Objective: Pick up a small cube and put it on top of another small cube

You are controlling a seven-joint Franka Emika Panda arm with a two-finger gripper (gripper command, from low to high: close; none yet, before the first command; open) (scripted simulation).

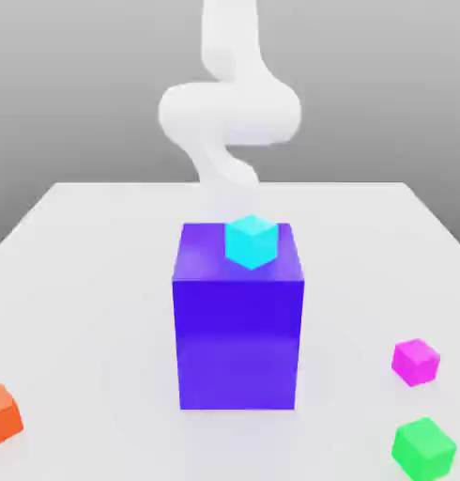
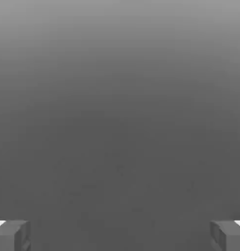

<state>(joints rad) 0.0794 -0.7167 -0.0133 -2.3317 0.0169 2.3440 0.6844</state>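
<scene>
While the white arm curls upright behind the block, its gripper (nothing held) gapes wide.

Stood mid-table: the big block, with a small cube resting on its top face, near the middle. Rose behind the block: the arm. Lay toward the exterior view's right, near the front: the small cube, then another cube just nearer the camera. Sat at the front left edge, well apart: a further cube.
</scene>
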